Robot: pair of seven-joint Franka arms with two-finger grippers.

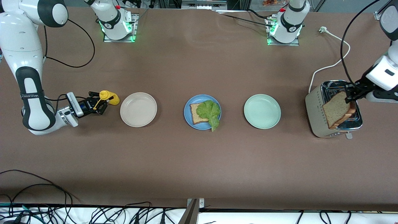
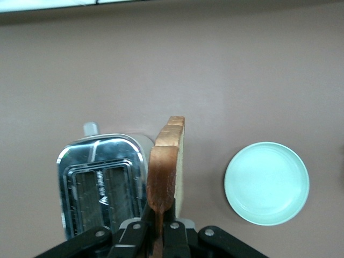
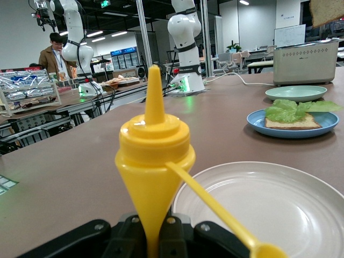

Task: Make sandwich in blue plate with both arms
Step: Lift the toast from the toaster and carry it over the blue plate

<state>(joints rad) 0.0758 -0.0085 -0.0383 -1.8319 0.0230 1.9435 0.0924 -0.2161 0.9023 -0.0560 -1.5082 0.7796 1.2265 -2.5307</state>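
1. Gripping a yellow sauce bottle [image 1: 111, 97] in the right pincer [image 1: 101, 105], low beside the cream plate [image 1: 138, 109].
2. Resting done on the blue plate [image 1: 202, 112] at mid-counter: bottom slice [image 1: 196, 113], lettuce [image 1: 210, 112].
3. Clamped in the left pincer [image 1: 351, 93] over the toaster [image 1: 332, 109]: top slice [image 1: 338, 109], not yet placed.
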